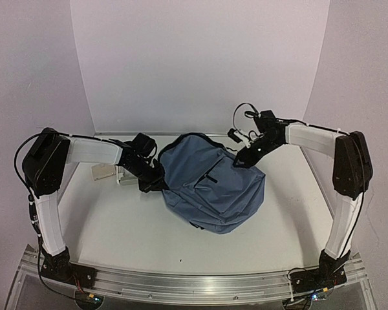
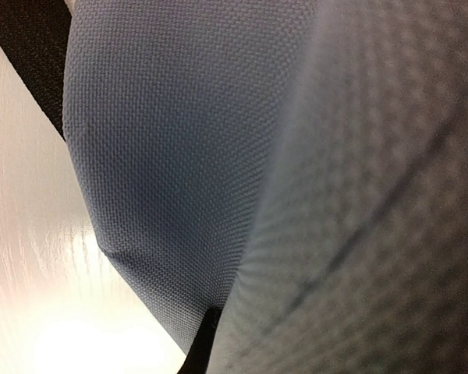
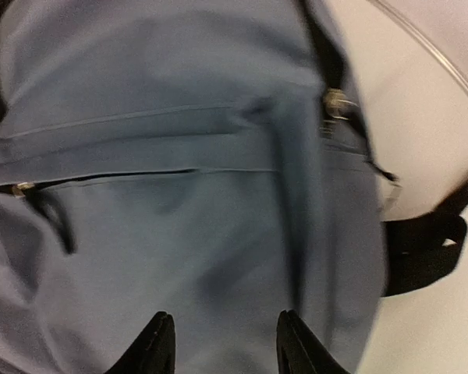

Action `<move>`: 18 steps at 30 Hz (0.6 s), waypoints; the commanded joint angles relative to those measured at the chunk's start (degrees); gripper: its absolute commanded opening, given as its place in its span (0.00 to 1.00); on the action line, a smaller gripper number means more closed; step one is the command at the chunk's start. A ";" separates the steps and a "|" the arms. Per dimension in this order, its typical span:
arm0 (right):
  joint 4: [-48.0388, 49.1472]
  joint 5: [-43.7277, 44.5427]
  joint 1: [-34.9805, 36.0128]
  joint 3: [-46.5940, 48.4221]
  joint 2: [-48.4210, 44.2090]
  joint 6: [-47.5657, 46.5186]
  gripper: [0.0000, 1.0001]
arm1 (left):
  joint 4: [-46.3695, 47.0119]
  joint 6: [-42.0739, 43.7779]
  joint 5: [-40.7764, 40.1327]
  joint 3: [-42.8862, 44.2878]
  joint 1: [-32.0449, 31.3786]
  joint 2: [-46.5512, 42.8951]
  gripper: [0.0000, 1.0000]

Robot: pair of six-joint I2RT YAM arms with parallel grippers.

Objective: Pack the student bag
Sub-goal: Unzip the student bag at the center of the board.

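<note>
Your right claw (image 3: 222,347) stands open. In its own wrist view the two dark fingertips (image 3: 152,347) sit apart at the bottom edge, cut off below, with only blue-grey cloth behind the gap and nothing gripped. From above, it is at the far right corner of the student bag (image 1: 210,194), touching the cloth or just over it; you cannot tell which. That wrist picture is smeared, so detail is soft. You can make out a metal zip pull (image 3: 337,103) towards the right, a second pull (image 3: 19,188) at the left edge, and a black strap (image 3: 421,253) sticking out to the right over the pale table (image 3: 437,117).

Your left claw (image 1: 150,182) is pressed against the left side of the student bag. From above it is dark on dark and its fingers cannot be told apart. Its wrist camera sits so close that woven cloth fills the frame, the right half out of focus, and one dark fingertip shows at the bottom edge, left of the middle. The claw is closed, but you cannot tell whether cloth is pinched in it. A dark band crosses that view's top left corner, and glare washes out the table below it.

The student bag lies mid-table between the two arms, with its front pocket (image 1: 210,175) facing up. By the left arm a small pale flat thing (image 1: 105,172) rests on the table, partly hidden; what it is cannot be made out.
</note>
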 commanded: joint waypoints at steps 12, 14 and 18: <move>7.90 1.06 12.88 -4.68 -0.79 1.95 0.55 | -3.76 1.22 0.11 1.53 -0.47 -1.84 0.00; 9.37 2.58 13.43 -4.60 0.10 2.05 0.55 | -3.85 1.23 0.02 1.62 -0.46 -1.85 0.00; 11.49 5.87 15.03 -4.75 1.57 1.79 0.55 | -3.88 1.13 -0.03 1.55 -0.46 -1.91 0.00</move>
